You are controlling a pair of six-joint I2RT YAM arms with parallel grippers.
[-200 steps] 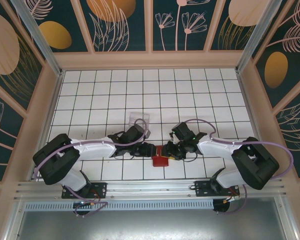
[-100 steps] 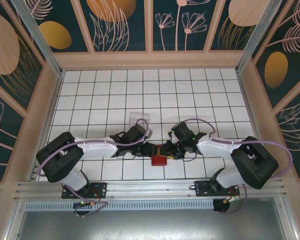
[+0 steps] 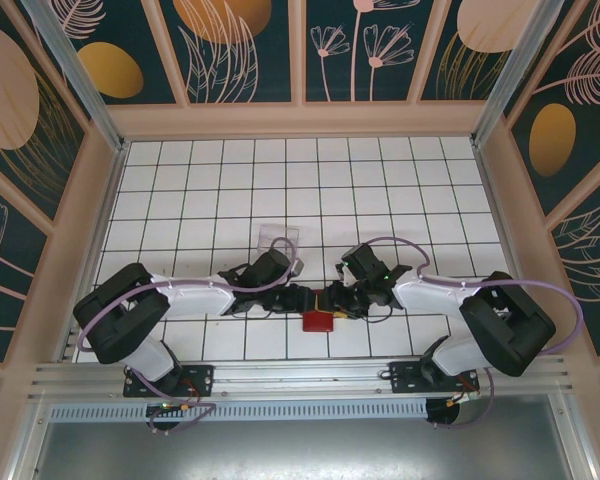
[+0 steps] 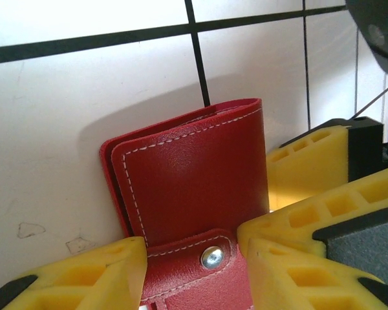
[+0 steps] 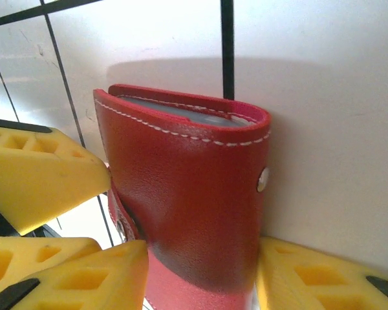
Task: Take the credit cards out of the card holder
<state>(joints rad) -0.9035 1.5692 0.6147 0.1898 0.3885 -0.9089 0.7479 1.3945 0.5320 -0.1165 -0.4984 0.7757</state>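
- Wallet [image 4: 194,181], red, snapped closed, sat on the tiled table [image 4: 64,97].
- Left gripper [image 4: 191,252] pinched its tab end.
- Right gripper [image 5: 200,258] flanked it; grip unclear.

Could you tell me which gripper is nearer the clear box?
Left. The left gripper sits below-right of the clear box in the top view; the right gripper, farther right.
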